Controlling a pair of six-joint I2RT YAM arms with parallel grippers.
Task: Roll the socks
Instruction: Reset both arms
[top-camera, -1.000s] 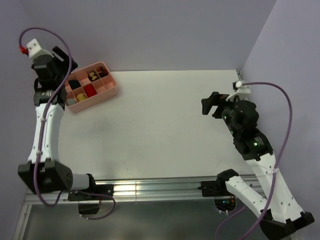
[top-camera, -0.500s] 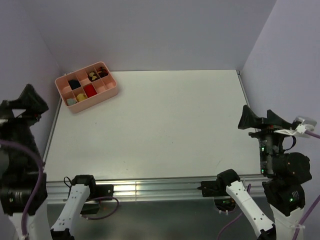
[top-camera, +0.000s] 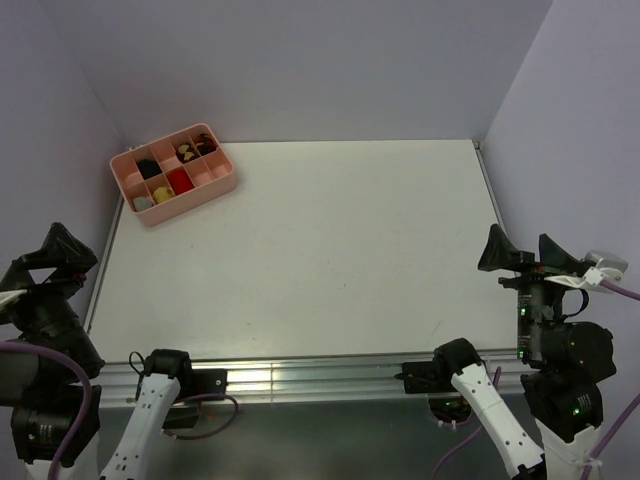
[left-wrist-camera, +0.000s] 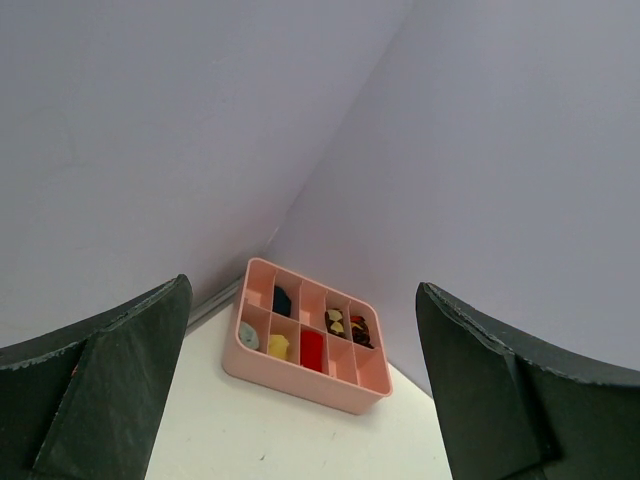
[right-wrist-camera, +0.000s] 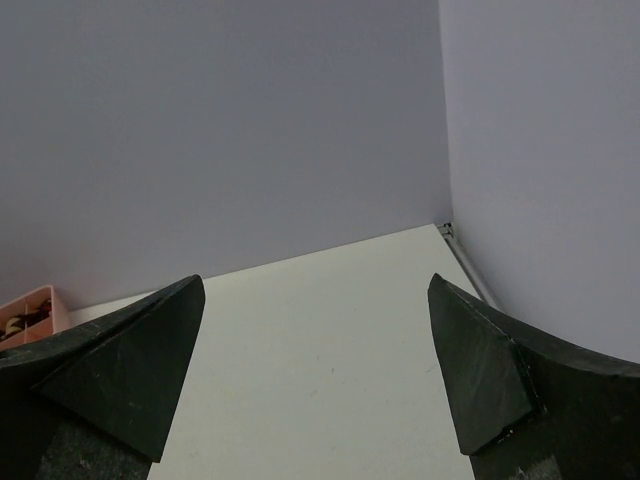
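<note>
The red socks (top-camera: 180, 180) lie as a compact bundle in a middle compartment of the pink divided tray (top-camera: 225, 176) at the table's far left; they also show in the left wrist view (left-wrist-camera: 311, 350). My left gripper (top-camera: 52, 262) is open and empty, pulled back at the near left edge, far from the tray. My right gripper (top-camera: 524, 256) is open and empty at the near right edge, over bare table. In the wrist views each gripper (left-wrist-camera: 300, 400) (right-wrist-camera: 315, 385) has its jaws wide apart with nothing between them.
The pink tray (left-wrist-camera: 330, 390) also holds black, yellow, grey and patterned bundles (top-camera: 186, 153) in other compartments. Lilac walls close the back and both sides. A metal rail (top-camera: 300, 378) runs along the near table edge.
Both arms have drawn back from the table to the near edge; the left arm left the tray area and the right arm left mid-right. The tray and socks have not moved.
</note>
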